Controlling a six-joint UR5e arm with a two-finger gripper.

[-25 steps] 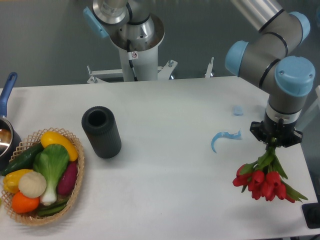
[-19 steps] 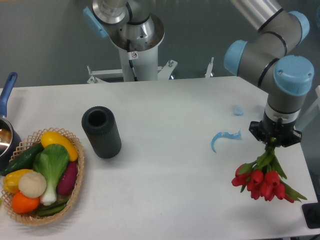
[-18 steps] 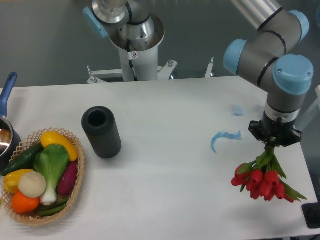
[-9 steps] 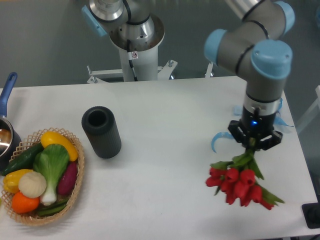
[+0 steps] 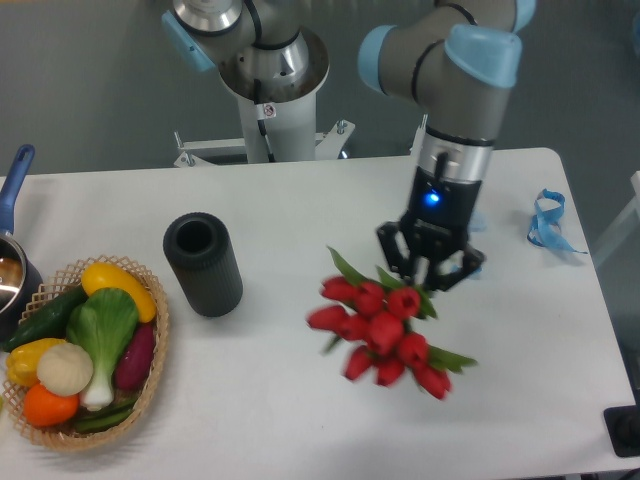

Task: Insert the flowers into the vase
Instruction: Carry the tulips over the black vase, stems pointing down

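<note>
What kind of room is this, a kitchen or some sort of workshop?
Probably a robotics lab staged as a kitchen: a grey-and-blue robot arm's gripper carries red tulips over a plain white table, with a ribbed black vase and a wicker basket of toy-like vegetables.

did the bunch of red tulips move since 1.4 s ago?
Yes. The bunch of red tulips, held in the tool, has travelled left from the table's right edge toward the fixed matte black ribbed vase, not yet reaching it.
</note>
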